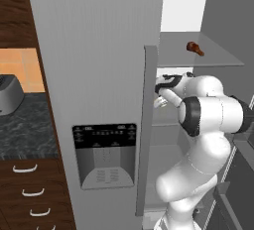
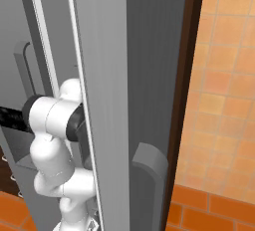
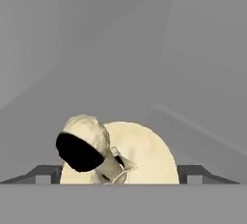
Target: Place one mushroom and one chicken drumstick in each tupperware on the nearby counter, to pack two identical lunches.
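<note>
The arm reaches into the open fridge point(image 1: 99, 50), its gripper point(image 1: 159, 91) at the level of a middle shelf, just behind the edge of the door. From the hand view a beige mushroom point(image 3: 140, 153) sits right between the two finger tips point(image 3: 193, 172), which stand on either side of it with the jaws spread wide; whether they already press on it I can't quite tell. A reddish-brown drumstick point(image 1: 195, 48) lies alone on the glass shelf point(image 1: 218, 58) above the hand. To the left, the marbled tabletop point(image 1: 25, 130) carries a grey appliance point(image 1: 9, 94) over dark drawers.
</note>
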